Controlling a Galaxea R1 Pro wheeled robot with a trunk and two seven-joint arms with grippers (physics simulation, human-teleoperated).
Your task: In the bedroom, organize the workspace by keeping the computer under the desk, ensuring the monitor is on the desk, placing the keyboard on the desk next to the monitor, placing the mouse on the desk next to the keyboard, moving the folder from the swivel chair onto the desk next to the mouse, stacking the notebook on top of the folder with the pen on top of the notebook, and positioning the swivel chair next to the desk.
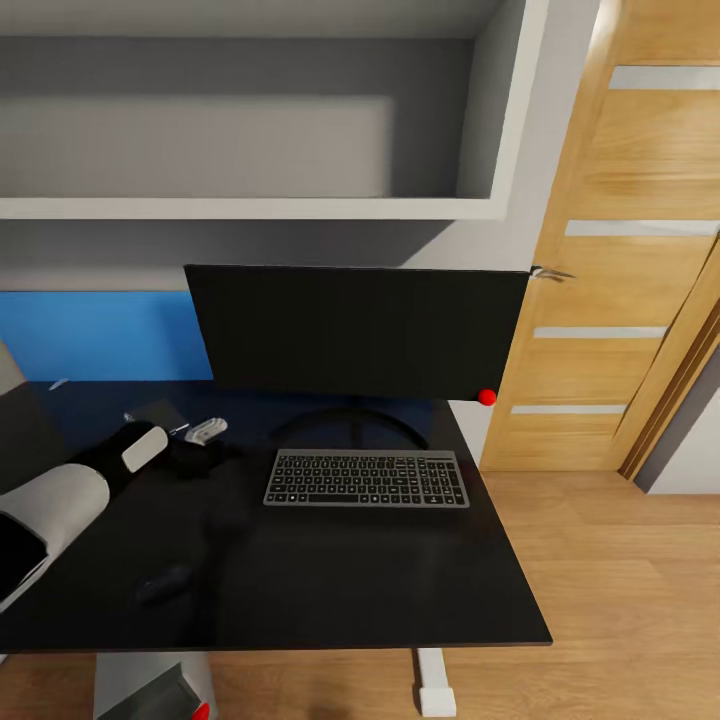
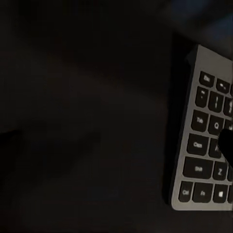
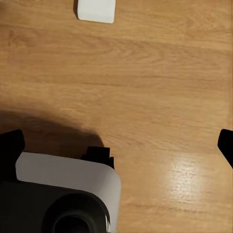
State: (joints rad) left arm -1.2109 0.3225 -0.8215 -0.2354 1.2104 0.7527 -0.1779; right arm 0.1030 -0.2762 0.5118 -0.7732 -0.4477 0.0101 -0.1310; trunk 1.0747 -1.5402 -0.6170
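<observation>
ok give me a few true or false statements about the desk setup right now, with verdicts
1. The keyboard lies on the desk in front of the monitor. True.
2. The mouse sits to the right of the keyboard. False: it lies on the desk to the keyboard's left, nearer the front edge.
3. The monitor is lying flat on the floor. False: it stands upright on the desk on its arc stand.
4. The left arm reaches over the desk top. True.
5. The right wrist view looks down at wood floor. True.
6. The door stands left of the desk. False: it is on the right.
</observation>
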